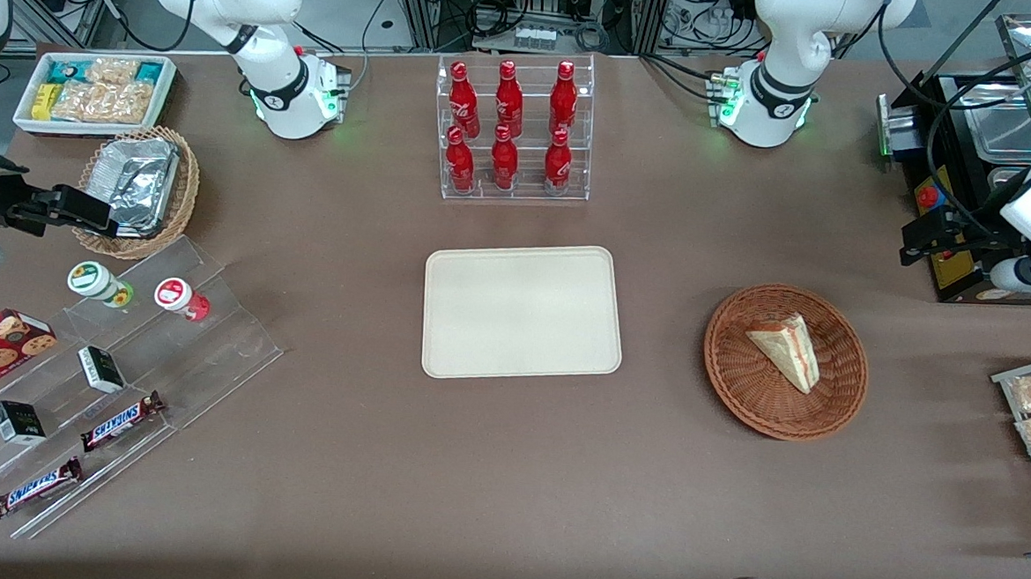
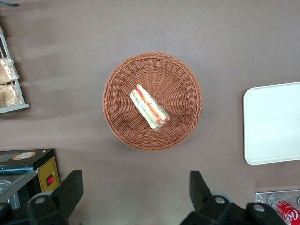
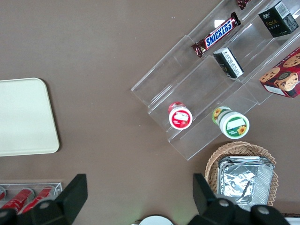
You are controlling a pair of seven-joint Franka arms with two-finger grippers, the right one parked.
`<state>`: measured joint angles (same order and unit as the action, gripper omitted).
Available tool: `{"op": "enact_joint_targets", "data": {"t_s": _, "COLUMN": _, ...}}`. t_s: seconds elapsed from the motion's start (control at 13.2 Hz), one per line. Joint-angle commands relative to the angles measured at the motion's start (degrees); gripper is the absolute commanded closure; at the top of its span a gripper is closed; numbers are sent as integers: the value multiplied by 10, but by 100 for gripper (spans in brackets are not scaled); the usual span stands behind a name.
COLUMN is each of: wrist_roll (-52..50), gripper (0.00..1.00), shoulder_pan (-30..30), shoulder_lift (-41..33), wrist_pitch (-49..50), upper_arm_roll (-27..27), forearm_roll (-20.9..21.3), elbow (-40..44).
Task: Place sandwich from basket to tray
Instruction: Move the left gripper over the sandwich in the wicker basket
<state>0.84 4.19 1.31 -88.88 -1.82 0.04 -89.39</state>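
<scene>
Sandwich (image 1: 786, 349) lying in the basket (image 1: 744, 385), at mid-height of the front frame, toward the working arm's end of the table. Pale wedge resting on its side, pointed end aimed at the frame's lower edge, red and pink filling visible along the cut face. In the left wrist view, same sandwich (image 2: 149, 107) lying slantwise across the middle of the woven bowl (image 2: 117, 112), green, white and red layers facing up, touching only the wicker.

Tray (image 1: 525, 268) flat at the centre of the front frame, beside the basket and well apart from it, nothing on it.

Gripper (image 1: 917, 244) hanging in the air above the table, farther from the front camera than the basket, near the black machine (image 1: 966, 110). Spread wide: in the left wrist view, gripper (image 2: 135, 192) with both dark fingers (image 2: 70, 190) far apart, bare brown table (image 2: 140, 28) showing between them. Nothing held, nothing touched; sandwich and basket both clear of the fingertips.

Rack of red bottles (image 1: 511, 130) in the upper middle of the front frame, farther from the camera than the tray.
</scene>
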Motion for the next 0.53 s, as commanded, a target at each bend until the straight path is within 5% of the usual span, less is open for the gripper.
{"op": "enact_joint_targets", "data": {"t_s": 0.0, "wrist_roll": 9, "gripper": 0, "shoulder_pan": 2, "shoulder_lift": 6, "wrist_pitch": 11, "upper_arm_roll": 1, "forearm_roll": 4, "elbow": 15}}
{"op": "enact_joint_targets", "data": {"t_s": 0.45, "wrist_roll": -7, "gripper": 0, "shoulder_pan": -1, "shoulder_lift": 14, "wrist_pitch": -45, "upper_arm_roll": 13, "forearm_roll": 20, "elbow": -45}}
